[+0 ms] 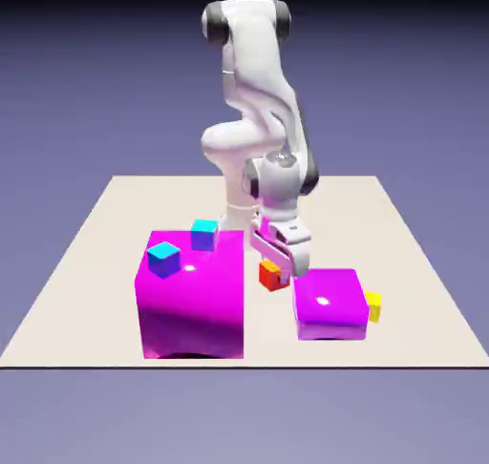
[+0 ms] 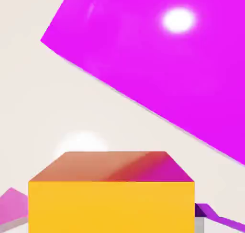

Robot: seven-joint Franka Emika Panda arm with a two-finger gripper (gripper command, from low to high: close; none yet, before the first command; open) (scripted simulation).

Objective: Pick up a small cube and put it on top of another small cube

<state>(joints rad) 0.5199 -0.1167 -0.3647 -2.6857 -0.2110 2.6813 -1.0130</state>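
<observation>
exterior view: the orange cube (image 1: pixel 269 276) sits to the right of the big block (image 1: pixel 191 300), a little apart from it and lower than its top. the gripper (image 1: pixel 276 274) reaches down beside that block and its jaws are clenched on the orange cube, a finger showing against the cube's right side. whether the cube's underside touches the table (image 1: pixel 86 309) cannot be told.

further out, two cyan cubes rest on top of the big block. the front cyan cube (image 1: pixel 163 260) is near the block's left edge, turned at an angle; the rear cyan cube (image 1: pixel 203 235) is near its far edge, to the right of the other and apart from it. both sit level, higher than the orange cube.

the low block (image 1: pixel 329 305) stands on the table to the right of the big block, further right than the orange cube, and is shorter than the big block. furthest right of the big block is the yellow cube (image 1: pixel 373 306), just beside the low block's right side and partly hidden by it. the arm (image 1: pixel 256 61) rises behind the big block and to its right, bent, with the hand tilted.

in the hand view the held cube is large at the bottom middle, showing a yellow-orange face and a redder one with a magenta patch. a magenta surface (image 2: pixel 167 69) fills much of the upper right, past a strip of pale table.
</observation>
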